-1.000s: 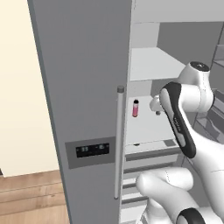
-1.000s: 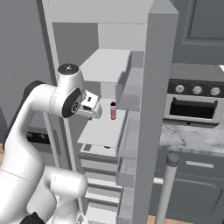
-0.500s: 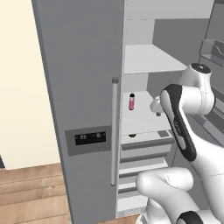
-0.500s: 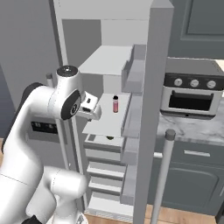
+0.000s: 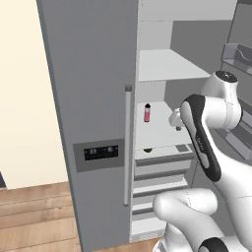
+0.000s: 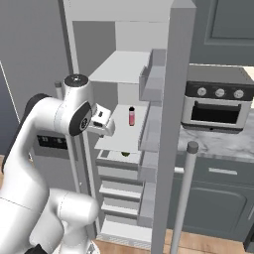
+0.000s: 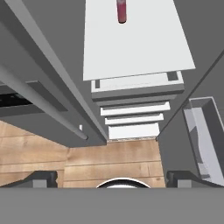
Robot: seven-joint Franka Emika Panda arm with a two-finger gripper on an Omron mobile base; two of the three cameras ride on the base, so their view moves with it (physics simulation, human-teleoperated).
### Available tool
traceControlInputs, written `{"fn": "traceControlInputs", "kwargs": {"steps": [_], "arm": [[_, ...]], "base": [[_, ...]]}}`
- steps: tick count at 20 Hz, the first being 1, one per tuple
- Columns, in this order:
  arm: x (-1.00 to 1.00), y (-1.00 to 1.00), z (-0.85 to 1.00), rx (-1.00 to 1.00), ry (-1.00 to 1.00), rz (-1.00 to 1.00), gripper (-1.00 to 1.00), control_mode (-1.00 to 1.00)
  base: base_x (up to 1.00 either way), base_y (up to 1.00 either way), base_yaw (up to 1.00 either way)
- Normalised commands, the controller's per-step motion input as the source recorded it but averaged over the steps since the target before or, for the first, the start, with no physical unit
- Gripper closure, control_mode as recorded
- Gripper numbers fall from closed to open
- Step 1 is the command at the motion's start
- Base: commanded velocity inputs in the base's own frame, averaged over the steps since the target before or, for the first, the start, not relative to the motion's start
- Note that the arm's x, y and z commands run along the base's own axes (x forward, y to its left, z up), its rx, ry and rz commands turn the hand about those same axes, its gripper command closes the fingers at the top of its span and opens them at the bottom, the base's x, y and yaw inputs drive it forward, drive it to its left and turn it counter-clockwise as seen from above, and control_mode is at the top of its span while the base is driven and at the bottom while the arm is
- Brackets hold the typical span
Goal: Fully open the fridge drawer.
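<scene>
You face an open fridge (image 5: 98, 98) on wood floor (image 7: 109, 162); drawer (image 7: 135, 89) slightly out; oven (image 6: 213, 106) right. Gripper (image 7: 112, 177) jaws spread, empty.

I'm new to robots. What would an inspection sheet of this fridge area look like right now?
Surface: white fridge shelf, mostly bare.
Job's things: fridge drawer just under that shelf, barely out; more drawers stacked below.
Clutter: pink bottle upright on the shelf; small dark item inside the drawer below.
Grippers: gripper open, holding nothing, above the wooden floor.
Cables: nothing seen.
Surroundings: fridge door closed on the left; oven on the right.
</scene>
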Motion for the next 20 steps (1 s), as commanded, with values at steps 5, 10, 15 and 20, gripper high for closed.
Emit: {"fn": "traceControlInputs", "kwargs": {"steps": [5, 10, 15, 20], "arm": [[0.00, -0.02, -0.09, 0.00, 0.00, 0.00, -1.00, -1.00], [0.02, -0.11, -0.30, 0.00, 0.00, 0.00, -1.00, -1.00], [0.04, -0.02, -0.34, 0.00, 0.00, 0.00, -1.00, -1.00], [0.09, 0.00, -0.41, 0.00, 0.00, 0.00, -1.00, -1.00]], "base": [[0.00, 0.00, 0.00], [0.00, 0.00, 0.00], [0.00, 0.00, 0.00], [0.00, 0.00, 0.00]]}}
